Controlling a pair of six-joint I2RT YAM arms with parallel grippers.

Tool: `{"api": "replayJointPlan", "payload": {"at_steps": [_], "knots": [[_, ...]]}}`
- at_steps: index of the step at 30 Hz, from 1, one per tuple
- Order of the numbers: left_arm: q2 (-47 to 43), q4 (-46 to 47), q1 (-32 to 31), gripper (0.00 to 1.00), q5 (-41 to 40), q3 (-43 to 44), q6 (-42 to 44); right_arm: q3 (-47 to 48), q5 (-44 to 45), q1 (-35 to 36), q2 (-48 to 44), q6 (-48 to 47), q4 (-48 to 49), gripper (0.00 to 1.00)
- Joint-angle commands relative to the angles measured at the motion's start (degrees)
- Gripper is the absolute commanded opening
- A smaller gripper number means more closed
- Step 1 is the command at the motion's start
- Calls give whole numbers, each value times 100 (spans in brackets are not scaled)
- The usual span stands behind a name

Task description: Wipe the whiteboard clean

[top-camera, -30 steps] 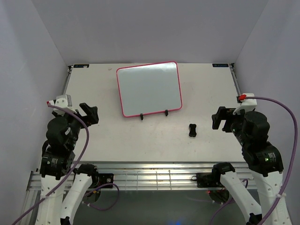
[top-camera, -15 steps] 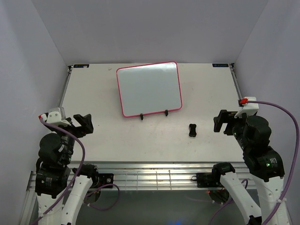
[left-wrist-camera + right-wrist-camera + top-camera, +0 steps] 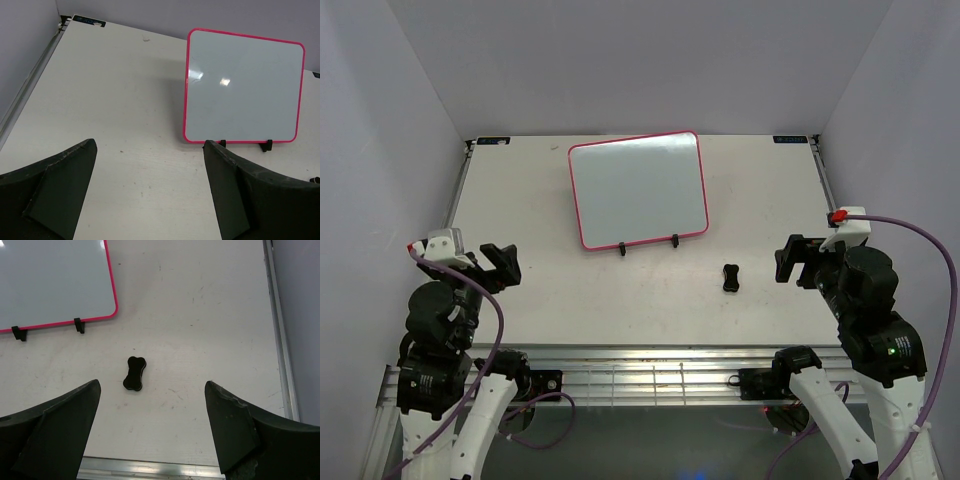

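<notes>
Leaning back on its thin black wire stand [image 3: 623, 249], the small pink-framed whiteboard [image 3: 638, 190] is sitting at the far middle of the pale table [image 3: 540, 295], its face tilting up toward the arms for easy reach. No writing is showing on it, so the wiping looks finished. The little black bone-shaped eraser [image 3: 730, 277] is lying loose near the stand's right foot, not touching it. The left gripper [image 3: 502, 262] and the right gripper [image 3: 790, 258] are hovering at the sides, jaws spread wide, gripping nothing.
</notes>
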Motion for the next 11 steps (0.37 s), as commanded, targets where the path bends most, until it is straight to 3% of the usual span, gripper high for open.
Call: {"api": "replayJointPlan", "payload": {"at_steps": [1, 11], "knots": [[126, 20, -28, 98, -46, 32, 16, 26, -59, -14, 49, -75, 162, 90], [135, 99, -46, 98, -117, -65, 16, 8, -68, -5, 111, -66, 197, 90]]}}
